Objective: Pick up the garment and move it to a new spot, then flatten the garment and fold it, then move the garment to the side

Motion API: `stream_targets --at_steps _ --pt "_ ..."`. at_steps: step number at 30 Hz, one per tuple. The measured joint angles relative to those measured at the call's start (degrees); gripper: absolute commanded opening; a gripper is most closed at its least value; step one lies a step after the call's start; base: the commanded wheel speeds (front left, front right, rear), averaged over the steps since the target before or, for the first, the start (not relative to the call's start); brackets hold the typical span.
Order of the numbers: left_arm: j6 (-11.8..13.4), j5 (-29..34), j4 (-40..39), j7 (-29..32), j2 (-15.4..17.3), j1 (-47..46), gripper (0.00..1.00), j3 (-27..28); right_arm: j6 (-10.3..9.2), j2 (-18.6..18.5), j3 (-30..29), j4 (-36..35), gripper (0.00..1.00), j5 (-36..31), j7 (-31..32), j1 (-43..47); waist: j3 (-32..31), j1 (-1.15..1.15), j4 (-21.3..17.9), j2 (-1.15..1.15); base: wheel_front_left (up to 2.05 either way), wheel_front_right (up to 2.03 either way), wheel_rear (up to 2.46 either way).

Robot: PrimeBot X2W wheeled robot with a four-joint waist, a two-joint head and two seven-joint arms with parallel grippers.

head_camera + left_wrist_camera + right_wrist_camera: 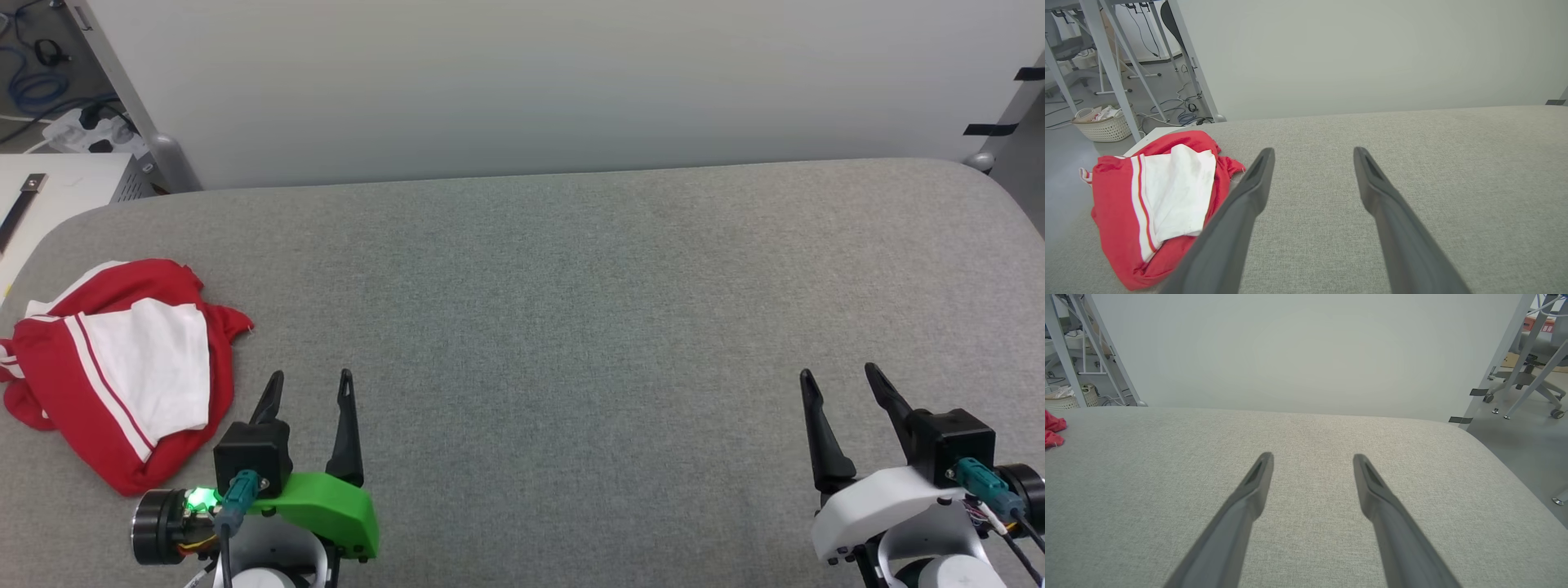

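Your left gripper [312,376] hovers over the grey fabric surface [571,310] with its fingers spread wide and empty, just beside the garment [122,367], a red jersey T-shirt lying crumpled near the surface's left edge, one white sleeve and its red-white striped trim turned upward. Your right gripper [838,371], fingers equally wide and holding nothing, hangs well apart from it over the right side of the surface. A pale wall panel [531,82] stands behind; in the left wrist view a woven basket [1106,126] sits on the floor beyond
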Motion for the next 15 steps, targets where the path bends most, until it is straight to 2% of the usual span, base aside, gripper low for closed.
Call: stream_targets --at_steps 15 --pt "1.22 -0.56 -0.45 -1.98 0.0 -0.01 1.0 -0.79 0.0 0.01 -0.73 -1.43 1.0 0.96 -2.01 0.1 0.2 0.0 0.16 0.0 0.0 0.0 0.0"
